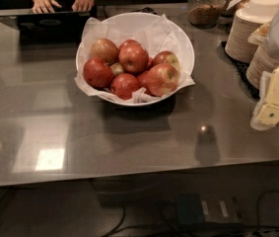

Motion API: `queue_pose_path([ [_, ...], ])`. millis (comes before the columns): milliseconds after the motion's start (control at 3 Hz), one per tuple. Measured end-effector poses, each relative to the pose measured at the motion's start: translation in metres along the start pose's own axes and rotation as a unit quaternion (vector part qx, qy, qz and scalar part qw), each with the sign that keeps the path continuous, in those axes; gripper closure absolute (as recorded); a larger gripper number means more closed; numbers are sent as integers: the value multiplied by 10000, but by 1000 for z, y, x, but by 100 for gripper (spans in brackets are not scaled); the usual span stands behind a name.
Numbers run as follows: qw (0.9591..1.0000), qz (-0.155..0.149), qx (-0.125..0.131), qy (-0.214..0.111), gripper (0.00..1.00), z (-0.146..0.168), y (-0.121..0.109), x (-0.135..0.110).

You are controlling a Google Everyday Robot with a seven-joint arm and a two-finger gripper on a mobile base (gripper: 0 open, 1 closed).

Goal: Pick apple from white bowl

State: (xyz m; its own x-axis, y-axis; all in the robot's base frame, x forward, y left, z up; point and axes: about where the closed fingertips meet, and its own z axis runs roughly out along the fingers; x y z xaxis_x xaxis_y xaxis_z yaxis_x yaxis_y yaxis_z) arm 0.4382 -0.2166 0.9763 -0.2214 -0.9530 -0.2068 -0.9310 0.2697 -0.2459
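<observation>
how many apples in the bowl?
About 9 apples: back-left, two back-centre, back-right, left, centre, front, front-right, one partly hidden between those last two, all in the white bowl; others may be hidden. Gripper: right edge, away from the bowl.

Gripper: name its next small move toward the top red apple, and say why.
Probably swing the gripper leftward in the view toward the white bowl, staying above its rim. It hangs at the right edge of the view, by the plate stacks, well apart from the top red apple, which sits uncovered on the pile.
</observation>
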Motion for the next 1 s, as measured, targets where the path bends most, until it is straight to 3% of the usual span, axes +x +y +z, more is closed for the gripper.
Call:
queue_pose_path([
  [667,9999,-47,40,-120,0,0,-3,-7],
  [1000,9980,-346,66,-534,0,9,-15,-42],
])
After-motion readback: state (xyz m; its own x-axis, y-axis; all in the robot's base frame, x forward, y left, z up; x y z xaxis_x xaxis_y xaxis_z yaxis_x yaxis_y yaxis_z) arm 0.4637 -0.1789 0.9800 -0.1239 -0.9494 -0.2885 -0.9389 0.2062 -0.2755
